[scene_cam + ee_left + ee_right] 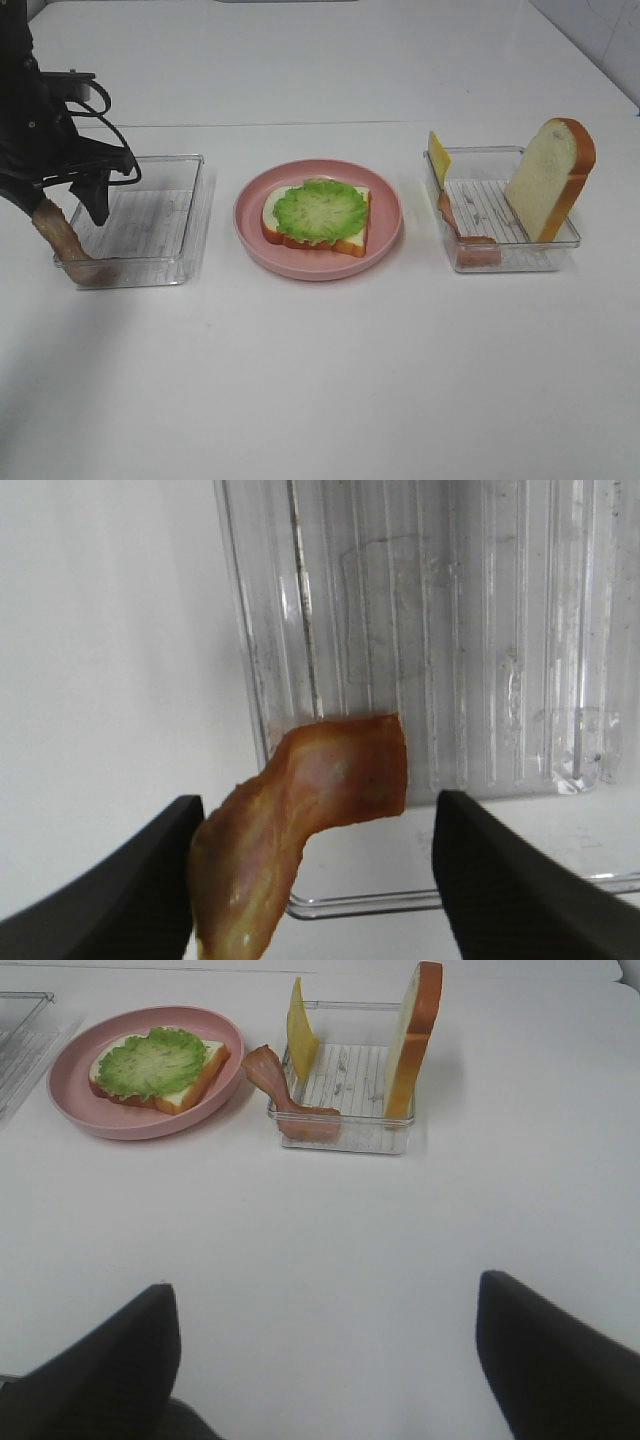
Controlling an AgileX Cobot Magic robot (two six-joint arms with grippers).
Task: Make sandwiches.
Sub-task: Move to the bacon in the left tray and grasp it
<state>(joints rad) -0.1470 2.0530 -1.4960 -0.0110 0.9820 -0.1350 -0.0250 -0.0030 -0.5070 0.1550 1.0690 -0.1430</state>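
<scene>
Sandwiches (318, 225) are seen unfinished, with the parts spread over three places. One brown bacon strip (330, 780) is found between the jaws of the left pincer (317, 802). These are spread wide, and the strip lies against one finger (120, 880) only, well apart from the other, so nothing is clamped. Whether the strip is carried by that finger or merely leaned on it cannot be told. Its lower end is rested on the ribbed floor of a clear tray (170, 235) directly beneath this pincer, at the tray corner nearest to it.

A pink plate (250, 235) is set just beyond that tray, on the side away from the left pincer. A bread slice (352, 240) is laid flat on it and is covered by a green lettuce leaf (318, 208).

Farther still from the left pincer, a second clear tray (505, 265) is placed. An upright bread slice (550, 180) is leaned in it at the end farthest from that pincer. A yellow cheese slice (438, 157) is propped at the nearer end, and a second bacon strip (478, 250) is draped along the wall on the plate's side.

The right pincer (327, 1285) is held with its jaws wide apart and nothing between them, above the bare white table (330, 1220). The second tray is well ahead of it.
</scene>
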